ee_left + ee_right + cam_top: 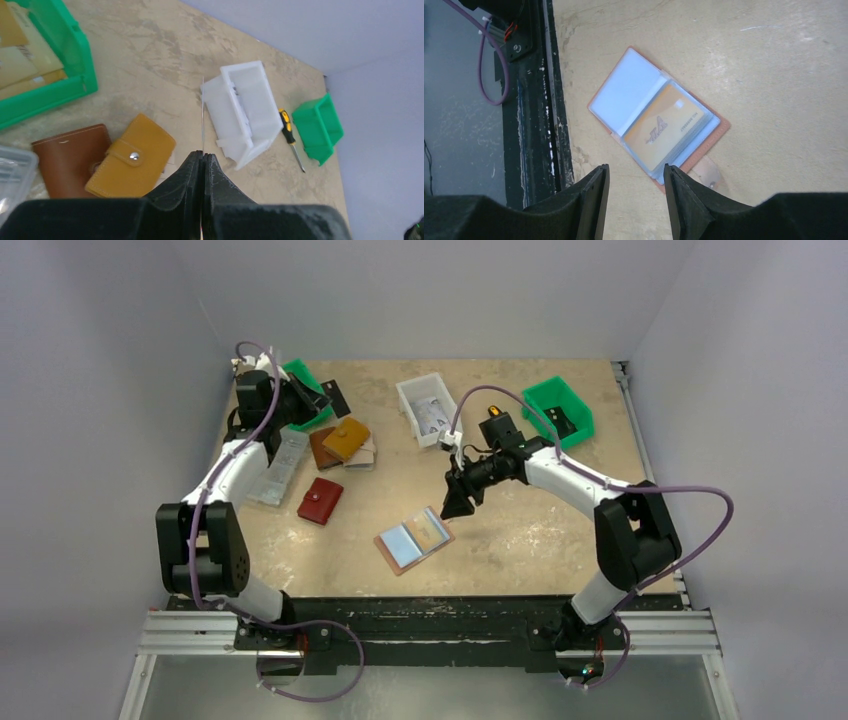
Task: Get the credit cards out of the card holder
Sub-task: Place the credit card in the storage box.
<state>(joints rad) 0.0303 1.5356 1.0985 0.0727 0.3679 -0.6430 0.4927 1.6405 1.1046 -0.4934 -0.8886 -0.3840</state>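
The left gripper [202,156] is pressed shut on a thin card [202,115] that the left wrist view shows only by its edge, but the top view shows the card's black face. In the top view that gripper's fingers are in sight, and part of the far-left green bin [300,375] is lost behind the arm's dark wrist. The papers in this bin are cut off by the frame in the wrist view.

The card holder [659,115] lies open and flat on the table [560,530], near the front edge and between the two arms. A tan-gold card [669,125] sits in its right sleeve over more clear sleeves, and whatever those hold is hidden. The left sleeve shows pale blue. One right finger covers the holder's near corner.

The left arm is stretched to the far-left corner, with its gripper raised above the table. The right arm bends inward, and the right gripper [636,172] hangs above the holder, fingers parted and holding nothing.

Below the left gripper lie a mustard wallet [131,155] overlapping a brown wallet [70,160], with a clear plastic case [12,170] beside them. A red pouch [320,500] lies nearer the front. Farther right are a white bin [245,112], a screwdriver [290,137] and a second green bin [317,130].
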